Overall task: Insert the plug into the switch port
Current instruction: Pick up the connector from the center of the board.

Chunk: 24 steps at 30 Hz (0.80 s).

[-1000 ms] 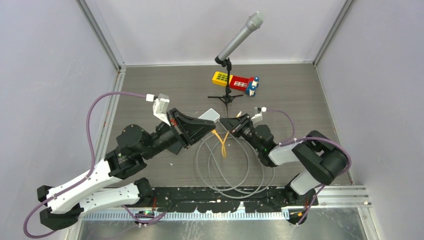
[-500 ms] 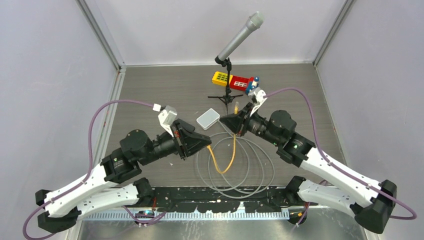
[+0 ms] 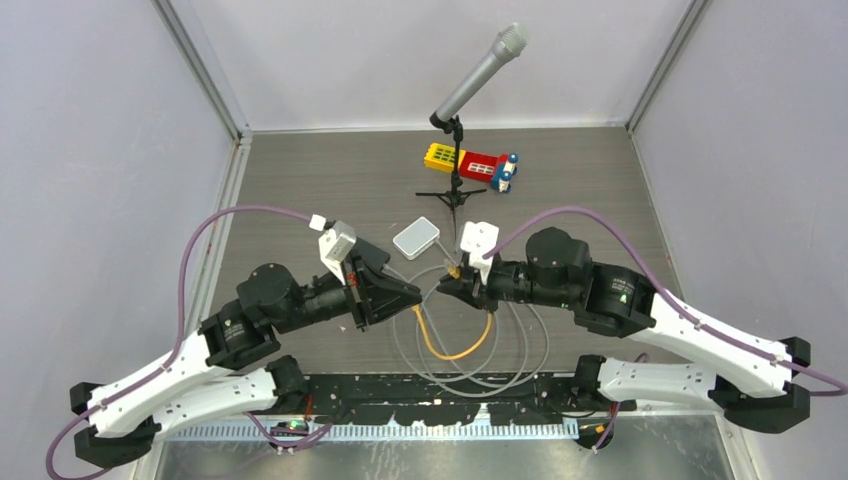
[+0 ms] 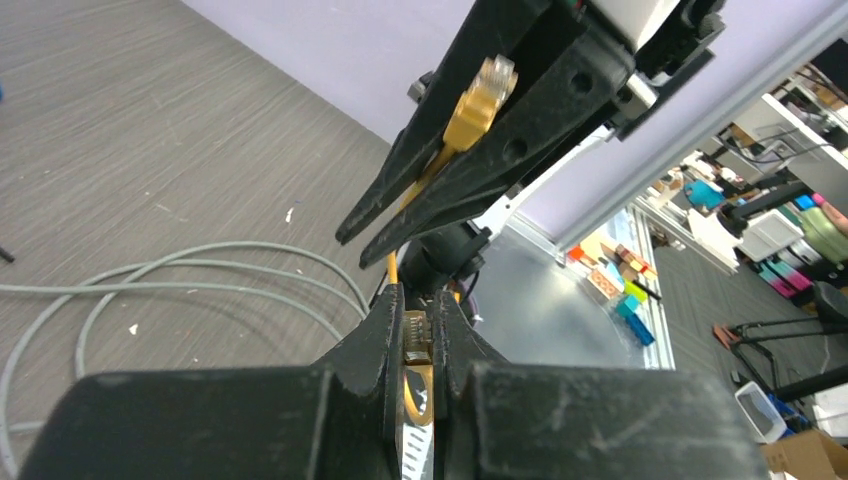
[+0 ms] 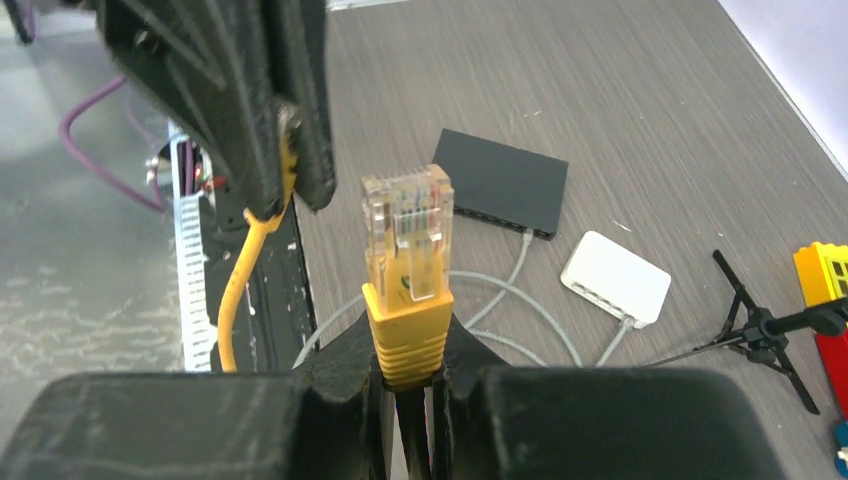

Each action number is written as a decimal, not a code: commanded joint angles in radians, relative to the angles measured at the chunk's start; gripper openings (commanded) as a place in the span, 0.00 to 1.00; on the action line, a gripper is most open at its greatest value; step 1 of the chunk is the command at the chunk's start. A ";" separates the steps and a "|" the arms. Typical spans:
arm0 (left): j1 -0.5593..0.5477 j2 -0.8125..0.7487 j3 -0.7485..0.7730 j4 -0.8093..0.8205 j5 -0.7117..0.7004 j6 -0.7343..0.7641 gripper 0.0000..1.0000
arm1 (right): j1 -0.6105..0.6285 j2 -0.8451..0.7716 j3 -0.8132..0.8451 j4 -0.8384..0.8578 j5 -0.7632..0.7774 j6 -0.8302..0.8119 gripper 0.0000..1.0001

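Observation:
A yellow cable (image 3: 452, 349) hangs in a loop between both grippers above the table. My right gripper (image 3: 447, 285) is shut on the yellow boot of one plug (image 5: 408, 235), whose clear head sticks up past the fingertips. My left gripper (image 3: 412, 293) is shut on the cable's other plug (image 4: 418, 338), pinched between its jaws. The two grippers face each other tip to tip, a small gap apart. The white switch (image 3: 416, 238) lies on the table just beyond them, with a grey cable in it. In the right wrist view the white switch (image 5: 615, 280) lies past the plug.
A black box (image 5: 500, 190) with a grey cable lies next to the white switch. Grey cable coils (image 3: 520, 350) lie under both grippers. A microphone on a tripod (image 3: 455, 190) and a toy block house (image 3: 470, 163) stand farther back. Grey walls close three sides.
My right gripper has swung from beside the tripod toward the near side and now points at the left gripper. My left gripper has drawn back from the white switch, uncovering it.

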 commanded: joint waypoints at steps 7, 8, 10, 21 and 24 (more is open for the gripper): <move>-0.002 -0.044 -0.020 0.077 0.087 0.017 0.00 | 0.152 0.011 0.061 -0.083 0.122 -0.143 0.00; -0.002 -0.047 -0.023 0.075 0.086 0.016 0.00 | 0.166 0.014 0.069 -0.088 0.146 -0.150 0.01; -0.001 -0.056 -0.028 0.069 0.087 0.012 0.00 | 0.186 0.023 0.096 -0.109 0.196 -0.165 0.00; -0.002 -0.089 -0.039 0.090 0.081 -0.001 0.67 | 0.197 0.074 0.101 -0.133 0.288 -0.159 0.00; -0.002 -0.106 -0.040 0.111 0.085 -0.005 0.73 | 0.197 0.065 0.091 -0.123 0.293 -0.151 0.00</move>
